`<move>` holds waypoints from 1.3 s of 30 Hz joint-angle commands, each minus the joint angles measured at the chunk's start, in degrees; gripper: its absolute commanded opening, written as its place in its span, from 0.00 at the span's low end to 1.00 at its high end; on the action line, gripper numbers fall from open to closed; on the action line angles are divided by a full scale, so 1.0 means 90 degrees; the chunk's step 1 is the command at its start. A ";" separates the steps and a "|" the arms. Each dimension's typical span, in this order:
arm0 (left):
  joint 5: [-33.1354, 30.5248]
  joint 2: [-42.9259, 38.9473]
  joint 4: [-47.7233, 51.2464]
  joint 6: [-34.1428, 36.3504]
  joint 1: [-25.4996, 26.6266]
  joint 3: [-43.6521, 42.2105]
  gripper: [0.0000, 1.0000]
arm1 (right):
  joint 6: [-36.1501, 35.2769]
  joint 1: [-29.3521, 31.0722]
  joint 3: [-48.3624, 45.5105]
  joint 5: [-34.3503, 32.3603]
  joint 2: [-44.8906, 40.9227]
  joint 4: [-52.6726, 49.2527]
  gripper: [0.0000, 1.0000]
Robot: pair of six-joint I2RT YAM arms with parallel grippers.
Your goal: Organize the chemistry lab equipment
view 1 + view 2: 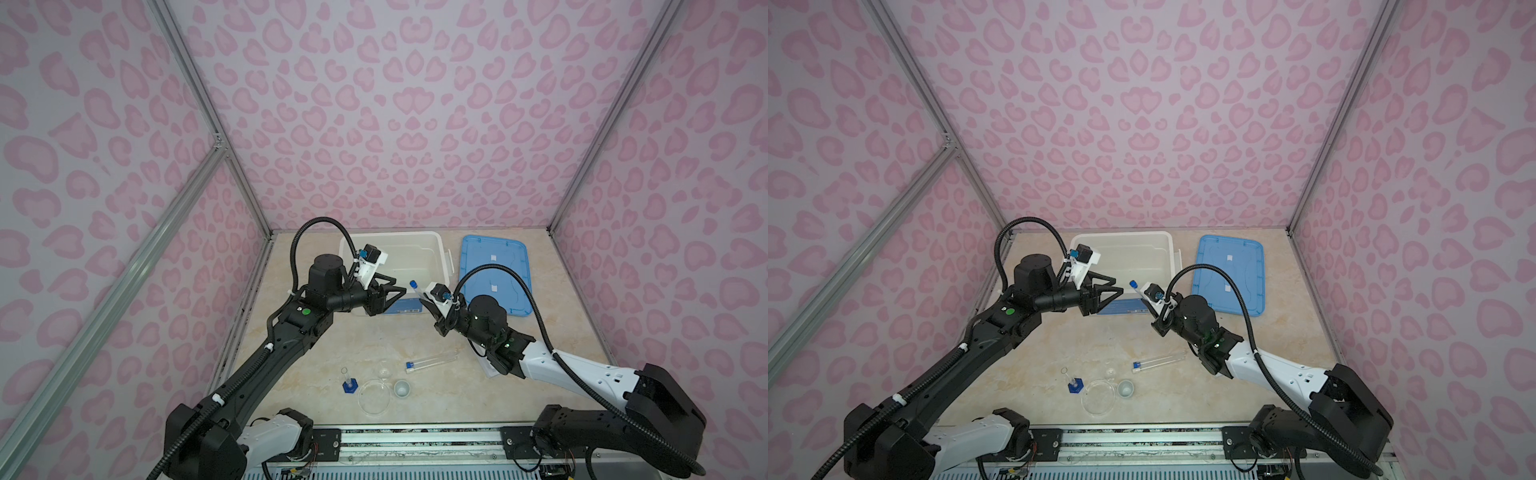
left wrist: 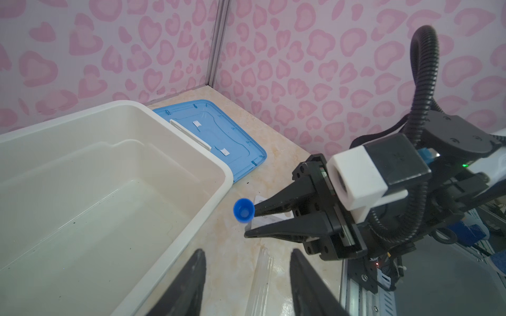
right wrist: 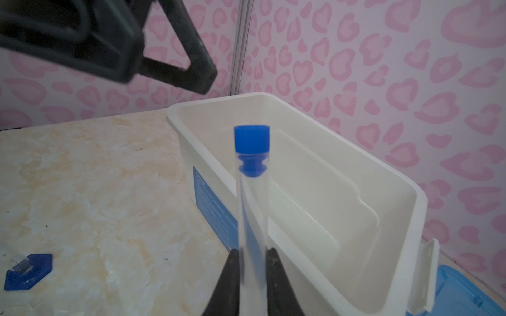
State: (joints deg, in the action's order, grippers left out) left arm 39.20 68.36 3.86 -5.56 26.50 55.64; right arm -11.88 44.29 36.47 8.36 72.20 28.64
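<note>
Just right of centre in both top views: a blue-capped test tube (image 1: 416, 289), pinched low on its glass by the right claw (image 2: 251, 223) and held clear of the worktop (image 1: 374, 340) beside the near right corner of the white bin (image 1: 415, 259). Cap end uppermost, leaning toward the left claw (image 2: 247, 253). At centre frame, facing that cap and just apart from it: the left claw, fingers (image 2: 195, 279) spread, nothing visibly gripped.

Probably a handover, or else a drop into the bin; cannot tell which.

For a handover: bring the spread claw around the bare glass between the cap and the right claw, square to the tube's length. Avoid grabbing the cap, likely only a push fit. Close slowly, given smooth, thin glass. Let go with the right only after a firm left pinch, then draw back straight, without twisting.

For a drop: carry the cap over the rim first, tip the tube toward flat, lower close to the bin floor, then open. Avoid releasing from height, for fear of a bounce or a crack.

Lower centre of the top views, on the worktop: a second tube (image 1: 432, 360) lying flat, a blue-based cylinder (image 1: 349, 382) standing, a clear round dish (image 1: 374, 397), and a small clear cup (image 1: 402, 388) just beside it. Right of the bin, flat on the worktop: the blue lid (image 1: 494, 270).
</note>
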 commanded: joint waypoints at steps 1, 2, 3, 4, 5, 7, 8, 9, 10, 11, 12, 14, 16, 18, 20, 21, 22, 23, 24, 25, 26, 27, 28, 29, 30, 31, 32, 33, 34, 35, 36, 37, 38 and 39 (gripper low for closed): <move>-0.0268 0.0128 0.0050 0.0161 0.0171 0.0178 0.51 | 0.0109 0.0028 -0.0023 0.0124 -0.0005 0.0430 0.16; -0.0392 0.0157 0.0032 0.0153 0.0211 0.0208 0.51 | 0.0119 0.0036 -0.0029 0.0130 -0.0006 0.0445 0.16; -0.0452 0.0184 -0.0026 0.0131 0.0262 0.0224 0.51 | 0.0126 0.0038 -0.0059 0.0135 -0.0005 0.0471 0.16; -0.0459 0.0214 -0.0074 0.0120 0.0308 0.0247 0.51 | 0.0137 0.0044 -0.0081 0.0136 -0.0005 0.0487 0.16; -0.0485 0.0249 -0.0085 0.0111 0.0342 0.0280 0.51 | 0.0146 0.0049 -0.0103 0.0136 -0.0005 0.0507 0.16; -0.0541 0.0323 -0.0096 0.0120 0.0428 0.0346 0.50 | 0.0147 0.0049 -0.0149 0.0126 -0.0020 0.0553 0.16; -0.0569 0.0360 -0.0094 0.0130 0.0451 0.0366 0.49 | 0.0158 0.0052 -0.0155 0.0126 -0.0029 0.0572 0.16; -0.0594 0.0402 -0.0106 0.0130 0.0472 0.0385 0.48 | 0.0166 0.0057 -0.0175 0.0123 -0.0030 0.0595 0.15; -0.0596 0.0443 -0.0101 0.0135 0.0492 0.0405 0.48 | 0.0176 0.0059 -0.0189 0.0126 -0.0030 0.0615 0.16; -0.0596 0.0469 -0.0105 0.0139 0.0510 0.0427 0.47 | 0.0182 0.0057 -0.0195 0.0135 -0.0028 0.0631 0.16; -0.0615 0.0507 -0.0106 0.0142 0.0522 0.0452 0.46 | 0.0187 0.0063 -0.0195 0.0136 -0.0039 0.0633 0.15; -0.0610 0.0555 -0.0106 0.0153 0.0551 0.0488 0.44 | 0.0196 0.0068 -0.0214 0.0128 -0.0044 0.0686 0.15; -0.0649 0.0597 -0.0111 0.0159 0.0580 0.0507 0.42 | 0.0195 0.0067 -0.0224 0.0116 -0.0056 0.0704 0.15; -0.0674 0.0605 -0.0123 0.0160 0.0590 0.0527 0.39 | 0.0187 0.0068 -0.0233 0.0116 -0.0039 0.0692 0.15; -0.0683 0.0602 -0.0135 0.0169 0.0591 0.0547 0.37 | 0.0193 0.0069 -0.0239 0.0121 -0.0010 0.0704 0.15; -0.0716 0.0593 -0.0136 0.0176 0.0595 0.0547 0.37 | 0.0205 0.0062 -0.0252 0.0116 -0.0003 0.0718 0.15; -0.0723 0.0594 -0.0136 0.0187 0.0600 0.0556 0.33 | 0.0216 0.0069 -0.0268 0.0107 0.0013 0.0764 0.15; -0.0723 0.0596 -0.0136 0.0198 0.0600 0.0556 0.32 | 0.0233 0.0069 -0.0272 0.0097 0.0023 0.0794 0.15; -0.0723 0.0598 -0.0136 0.0198 0.0600 0.0564 0.30 | 0.0244 0.0058 -0.0281 0.0096 0.0033 0.0807 0.15; -0.0723 0.0592 -0.0136 0.0198 0.0600 0.0571 0.30 | 0.0246 0.0068 -0.0282 0.0096 0.0048 0.0820 0.15; -0.0723 0.0592 -0.0139 0.0198 0.0600 0.0566 0.29 | 0.0255 0.0068 -0.0282 0.0096 0.0056 0.0834 0.15; -0.0713 0.0587 -0.0157 0.0191 0.0600 0.0568 0.29 | 0.0263 0.0071 -0.0282 0.0105 0.0073 0.0835 0.15; -0.0699 0.0588 -0.0165 0.0189 0.0600 0.0568 0.28 | 0.0265 0.0066 -0.0277 0.0106 0.0091 0.0846 0.15; -0.0694 0.0598 -0.0170 0.0189 0.0606 0.0566 0.27 | 0.0270 0.0061 -0.0280 0.0099 0.0098 0.0859 0.15; -0.0675 0.0597 -0.0170 0.0186 0.0610 0.0573 0.26 | 0.0280 0.0063 -0.0282 0.0087 0.0102 0.0875 0.15; -0.0665 0.0608 -0.0165 0.0193 0.0605 0.0576 0.25 | 0.0275 0.0069 -0.0280 0.0078 0.0102 0.0887 0.15; -0.0655 0.0606 -0.0165 0.0198 0.0610 0.0576 0.24 | 0.0275 0.0057 -0.0282 0.0077 0.0098 0.0890 0.15; -0.0647 0.0616 -0.0158 0.0198 0.0610 0.0576 0.23 | 0.0275 0.0066 -0.0283 0.0067 0.0092 0.0904 0.15; -0.0654 0.0618 -0.0150 0.0203 0.0610 0.0576 0.22 | 0.0268 0.0059 -0.0282 0.0067 0.0092 0.0915 0.14; -0.0654 0.0620 -0.0131 0.0208 0.0610 0.0584 0.22 | 0.0265 0.0068 -0.0280 0.0062 0.0088 0.0911 0.15; -0.0654 0.0631 -0.0116 0.0218 0.0610 0.0586 0.22 | 0.0265 0.0061 -0.0278 0.0062 0.0091 0.0910 0.14; -0.0662 0.0643 -0.0107 0.0227 0.0610 0.0586 0.23 | 0.0265 0.0066 -0.0276 0.0050 0.0088 0.0920 0.15; -0.0682 0.0653 -0.0087 0.0227 0.0610 0.0587 0.24 | 0.0258 0.0065 -0.0280 0.0048 0.0083 0.0919 0.15; -0.0712 0.0664 -0.0069 0.0235 0.0610 0.0586 0.25 | 0.0255 0.0060 -0.0282 0.0050 0.0083 0.0919 0.15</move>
State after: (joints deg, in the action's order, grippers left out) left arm 32.75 73.91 4.14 -4.43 31.99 60.12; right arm -10.04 44.84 34.20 9.17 72.86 34.22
